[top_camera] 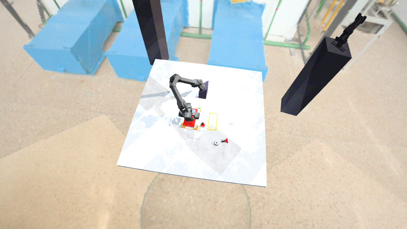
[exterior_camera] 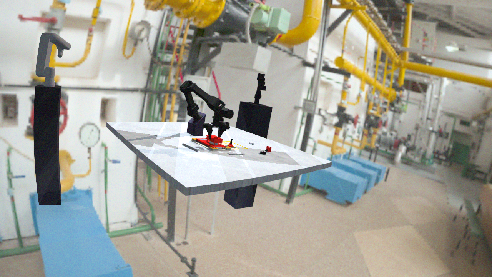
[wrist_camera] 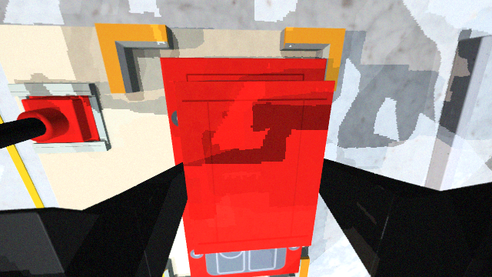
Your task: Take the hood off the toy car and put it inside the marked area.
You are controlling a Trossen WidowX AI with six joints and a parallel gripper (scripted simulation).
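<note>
My gripper (exterior_camera: 214, 141) (wrist_camera: 251, 166) is shut on the sides of the red hood (exterior_camera: 215, 138) (wrist_camera: 250, 208). The hood is raised a little above the red toy car (top_camera: 189, 124) (exterior_camera: 201, 139) (wrist_camera: 246, 68), with a gap under it in the exterior view. In the wrist view it overlaps the car body slightly askew. In the top view the arm hides most of the hood. The marked area is a yellow outline (top_camera: 211, 130) (wrist_camera: 24, 177) on the table, to the right of the car in the top view.
A red block with a black stem (top_camera: 202, 124) (exterior_camera: 230, 144) (wrist_camera: 82, 119) stands between car and outline. Orange corner brackets (wrist_camera: 105, 58) surround the car. A wheel (top_camera: 216, 143) (exterior_camera: 263, 152) and a red piece (top_camera: 226, 140) (exterior_camera: 268, 148) lie farther off. A grey bar (top_camera: 170, 121) lies left of the car.
</note>
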